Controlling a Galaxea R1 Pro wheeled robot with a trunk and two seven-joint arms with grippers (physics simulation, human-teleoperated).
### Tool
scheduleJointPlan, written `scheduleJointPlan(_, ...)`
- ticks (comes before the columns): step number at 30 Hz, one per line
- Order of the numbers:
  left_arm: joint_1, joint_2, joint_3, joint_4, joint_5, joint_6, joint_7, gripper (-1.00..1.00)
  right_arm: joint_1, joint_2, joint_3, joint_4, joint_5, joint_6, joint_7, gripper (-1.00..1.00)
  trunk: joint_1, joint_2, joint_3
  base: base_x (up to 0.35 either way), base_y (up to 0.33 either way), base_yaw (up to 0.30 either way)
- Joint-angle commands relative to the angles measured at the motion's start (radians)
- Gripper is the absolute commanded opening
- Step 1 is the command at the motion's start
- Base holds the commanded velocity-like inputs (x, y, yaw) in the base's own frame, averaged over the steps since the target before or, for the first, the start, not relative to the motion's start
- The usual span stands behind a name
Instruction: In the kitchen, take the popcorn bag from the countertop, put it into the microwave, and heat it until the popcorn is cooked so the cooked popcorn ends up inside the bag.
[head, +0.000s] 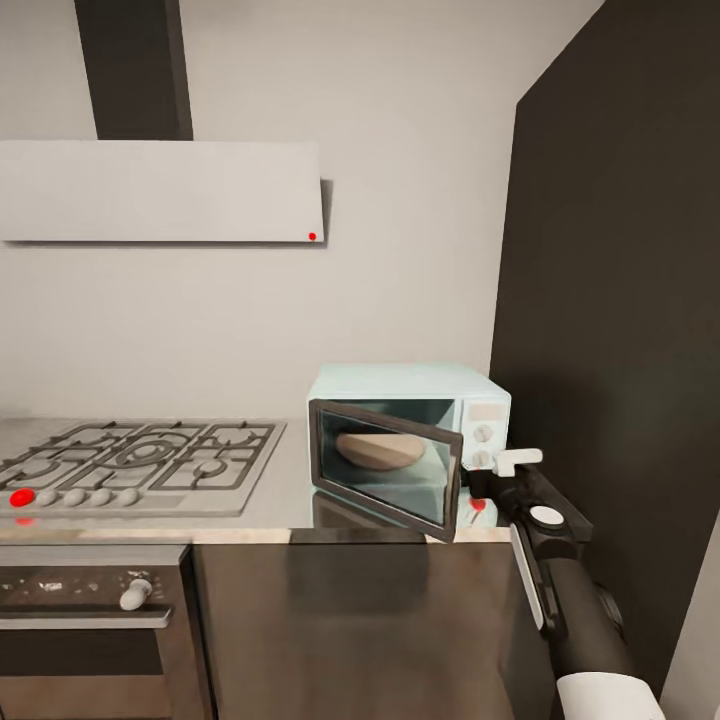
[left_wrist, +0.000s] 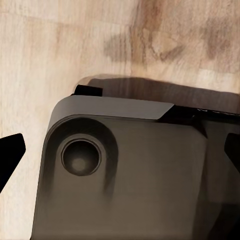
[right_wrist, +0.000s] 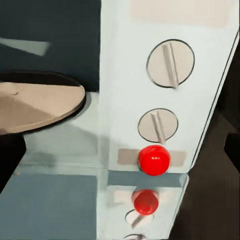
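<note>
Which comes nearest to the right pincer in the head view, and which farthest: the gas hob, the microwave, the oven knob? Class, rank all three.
1. The microwave: right beside the right pincer, door open.
2. The oven knob: lower left, on the oven front.
3. The gas hob: on the countertop, its far end reaching farthest left.
</note>
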Motion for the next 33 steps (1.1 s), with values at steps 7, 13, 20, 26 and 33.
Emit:
scheduleJointPlan(7, 0.000, 0.000, 0.001, 0.000, 0.006, -0.004, -0.001, 1.00, 0.000, -0.003, -0.005, -0.002, -0.004, 0.004, 0.187, 1.00, 0.000, -0.001, -0.001, 0.000, 0.000, 0.000)
scheduleJointPlan(13, 0.000, -0.001, 0.004, 0.001, 0.007, -0.002, 0.000, 1.00, 0.000, -0.005, -0.007, -0.011, 0.000, 0.006, 0.281, 1.00, 0.000, -0.001, -0.001, -0.152, 0.146, 0.000)
scheduleJointPlan(20, 0.000, -0.001, 0.002, 0.001, 0.007, -0.002, 0.000, 1.00, 0.000, -0.005, -0.008, -0.019, 0.000, 0.017, 0.283, 1.00, 0.000, -0.001, -0.001, -0.207, 0.261, 0.000)
scheduleJointPlan(26, 0.000, -0.001, 0.001, 0.001, 0.007, -0.002, 0.000, 1.00, 0.000, -0.004, -0.008, -0.021, 0.004, 0.021, 0.282, 1.00, 0.000, -0.001, -0.001, -0.137, 0.295, 0.000)
scheduleJointPlan(33, 0.000, 0.000, 0.002, 0.001, 0.007, -0.002, 0.000, 1.00, 0.000, -0.004, -0.009, -0.039, 0.006, 0.041, 0.281, 1.00, 0.000, -0.001, -0.001, -0.099, 0.314, 0.000)
